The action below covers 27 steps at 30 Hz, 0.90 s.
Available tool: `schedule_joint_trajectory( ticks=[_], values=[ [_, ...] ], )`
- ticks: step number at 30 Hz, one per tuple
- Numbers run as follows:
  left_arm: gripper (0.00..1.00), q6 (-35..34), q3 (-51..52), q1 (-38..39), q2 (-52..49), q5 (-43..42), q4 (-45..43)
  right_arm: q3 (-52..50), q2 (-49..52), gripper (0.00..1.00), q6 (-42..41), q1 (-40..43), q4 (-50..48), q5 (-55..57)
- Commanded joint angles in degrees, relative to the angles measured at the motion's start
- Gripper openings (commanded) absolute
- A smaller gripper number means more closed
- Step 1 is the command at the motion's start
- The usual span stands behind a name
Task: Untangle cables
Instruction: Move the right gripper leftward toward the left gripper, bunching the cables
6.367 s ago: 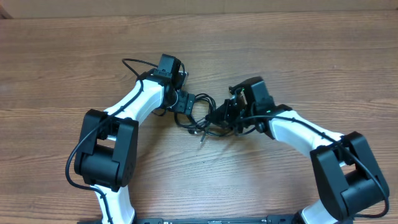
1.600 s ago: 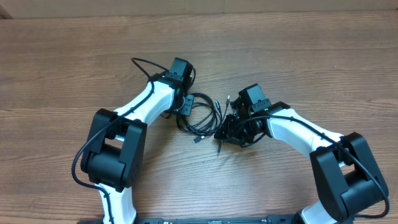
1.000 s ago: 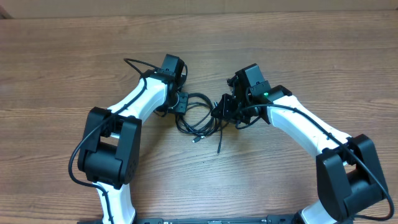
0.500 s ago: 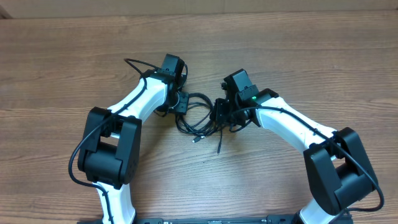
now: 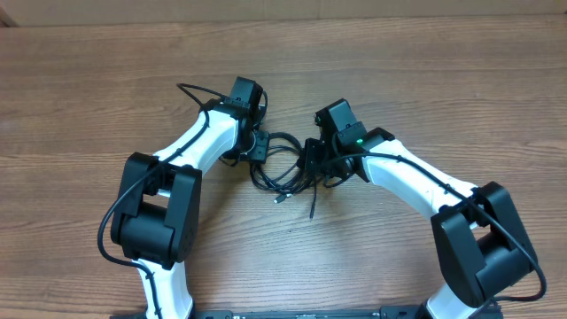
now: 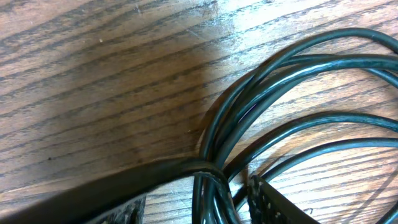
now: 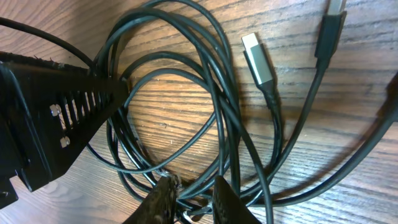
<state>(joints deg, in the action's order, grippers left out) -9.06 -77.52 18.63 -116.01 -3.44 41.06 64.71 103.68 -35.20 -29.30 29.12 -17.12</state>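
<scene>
The cables (image 5: pixel 283 170) lie as a loose black coil on the wooden table (image 5: pixel 425 80), and both arms meet at that coil. The left gripper (image 5: pixel 257 147) sits at the coil's left edge. In its wrist view several strands bunch together and run between its fingers (image 6: pixel 273 202) (pinched or only passing through, I cannot tell). The right gripper (image 7: pixel 194 200) is at the coil's right edge, clenched on a few strands. A silver plug (image 7: pixel 258 59) lies flat just beside the coil, and one loose end (image 5: pixel 314 204) trails out of the coil's near side.
</scene>
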Motion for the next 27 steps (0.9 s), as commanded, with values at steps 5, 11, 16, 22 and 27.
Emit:
schedule_joint_trajectory(
  ticks=[5, 11, 16, 22, 27],
  values=[
    [0.53, -0.79, -1.07, -0.24, -0.98, -0.66, -0.15, -0.76, 0.02, 0.19, -1.03, -2.23, -0.26, 3.85],
    [0.53, -0.79, -1.07, -0.24, -0.98, -0.66, -0.15, -0.85, 0.02, 0.19, -1.05, -2.62, -0.13, 4.76],
    [0.53, -0.79, -1.07, -0.24, -0.98, -0.66, -0.15, -1.44, 0.02, 0.19, -2.75, -2.62, 0.48, 6.97],
    [0.54, -0.79, -1.07, -0.24, -0.98, -0.66, -0.15, -2.84, 0.02, 0.19, -4.04, -2.62, -0.96, 7.02],
    [0.54, -0.79, -1.07, -0.24, -0.98, -0.66, -0.15, -3.50, 0.02, 0.19, -4.04, -2.62, -2.01, 6.99]
  ],
)
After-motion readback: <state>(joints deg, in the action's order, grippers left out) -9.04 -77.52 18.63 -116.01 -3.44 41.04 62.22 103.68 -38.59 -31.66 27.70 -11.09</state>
